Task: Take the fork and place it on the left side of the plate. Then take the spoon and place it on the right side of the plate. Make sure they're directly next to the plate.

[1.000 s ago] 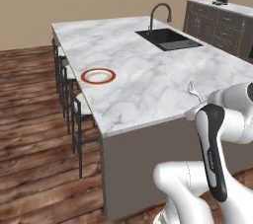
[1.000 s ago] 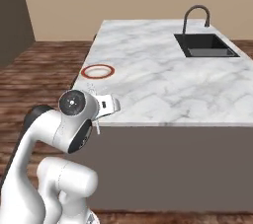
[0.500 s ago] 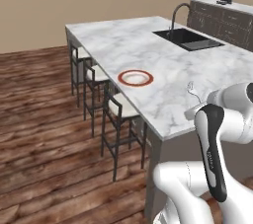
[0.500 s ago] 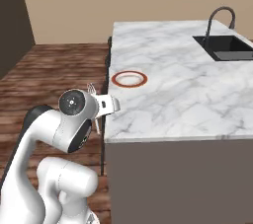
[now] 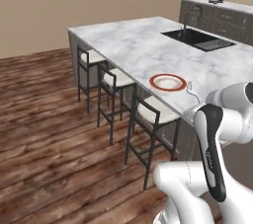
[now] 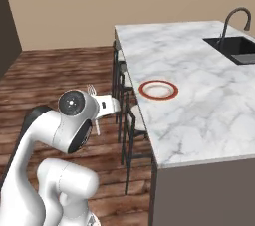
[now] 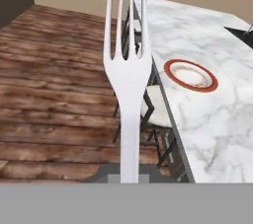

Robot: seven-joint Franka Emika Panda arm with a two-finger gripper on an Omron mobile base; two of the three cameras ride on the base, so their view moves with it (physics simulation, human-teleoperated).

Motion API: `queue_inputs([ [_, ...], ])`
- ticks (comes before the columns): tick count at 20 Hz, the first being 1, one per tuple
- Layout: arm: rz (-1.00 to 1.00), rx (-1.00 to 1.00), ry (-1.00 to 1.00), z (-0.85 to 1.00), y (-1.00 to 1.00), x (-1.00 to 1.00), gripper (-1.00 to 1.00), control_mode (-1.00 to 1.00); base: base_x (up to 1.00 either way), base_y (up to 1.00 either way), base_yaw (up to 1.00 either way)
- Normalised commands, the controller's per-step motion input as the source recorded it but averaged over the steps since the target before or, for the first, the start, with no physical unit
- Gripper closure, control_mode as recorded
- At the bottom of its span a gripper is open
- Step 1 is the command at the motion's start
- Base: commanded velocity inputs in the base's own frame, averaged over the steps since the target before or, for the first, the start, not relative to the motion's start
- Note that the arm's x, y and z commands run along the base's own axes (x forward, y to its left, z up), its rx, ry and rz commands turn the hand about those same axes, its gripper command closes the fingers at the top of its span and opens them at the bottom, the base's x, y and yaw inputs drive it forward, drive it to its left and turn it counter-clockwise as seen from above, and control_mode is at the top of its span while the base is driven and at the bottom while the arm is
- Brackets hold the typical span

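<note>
The gripper (image 7: 129,178) is clamped shut on the fork (image 7: 126,70), tines pointing away. The plate (image 7: 191,74) sits on the marble counter (image 6: 209,95) near its edge — well apart. The arm should lower the fork flat, just beside the plate's left rim — not onto it.

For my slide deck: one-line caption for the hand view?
Gripper shut on the fork, prongs up, with the plate ahead on the marble counter.

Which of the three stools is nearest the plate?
The stool closest to the camera, directly beside the plate; the other two stand farther along the island.
</note>
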Motion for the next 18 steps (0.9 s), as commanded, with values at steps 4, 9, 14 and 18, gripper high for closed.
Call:
queue_inputs([
  [4, 0.0, 0.0, 0.0, 0.0, 0.0, 0.0, 1.0, 1.0, 0.54, 1.0, -0.34],
  [9, 0.0, 0.0, 0.0, 0.0, 0.0, 0.0, 1.0, 1.0, 0.55, 0.93, -0.42],
  [14, 0.0, 0.0, 0.0, 0.0, 0.0, 0.0, 1.0, 1.0, 0.51, 0.76, -0.49],
  [18, 0.0, 0.0, 0.0, 0.0, 0.0, 0.0, 1.0, 1.0, 0.41, 0.58, -0.56],
])
